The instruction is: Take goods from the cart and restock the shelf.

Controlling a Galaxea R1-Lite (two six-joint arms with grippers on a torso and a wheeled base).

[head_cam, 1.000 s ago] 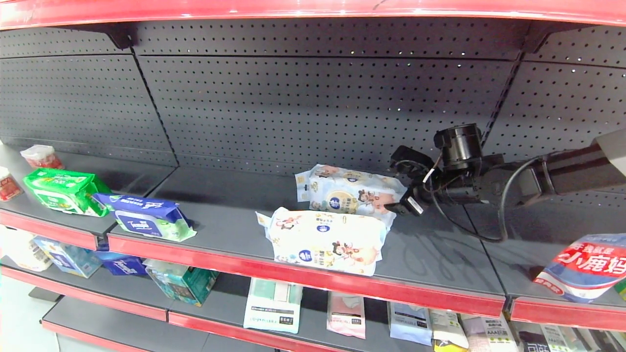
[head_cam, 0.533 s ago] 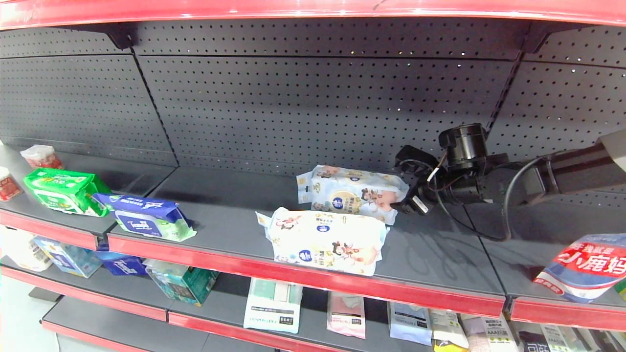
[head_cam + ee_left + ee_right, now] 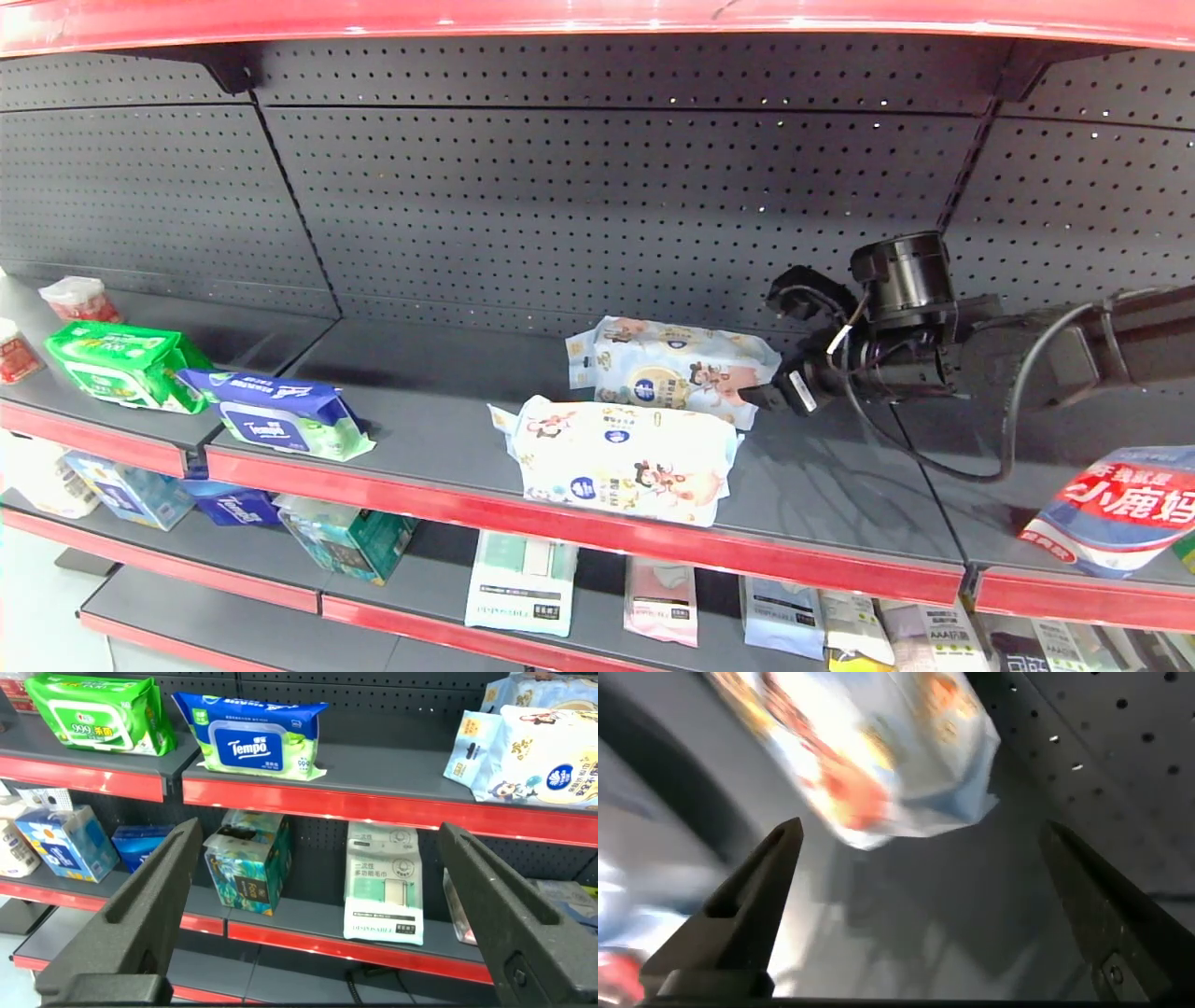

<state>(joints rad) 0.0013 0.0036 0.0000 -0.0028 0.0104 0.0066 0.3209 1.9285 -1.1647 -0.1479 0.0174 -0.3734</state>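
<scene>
The left hand (image 3: pixel 320 831) is wide open and holds nothing. Past its fingers, up on the shelf (image 3: pixel 308 798), lie a green pack (image 3: pixel 98 714) and a blue pack (image 3: pixel 252 733) side by side. The front picture pack (image 3: pixel 625 459) lies left of the right hand (image 3: pixel 920 829), by the shelf's red edge. The back picture pack (image 3: pixel 672 369) lies just in front of that hand. The right hand is wide open too and holds nothing.
</scene>
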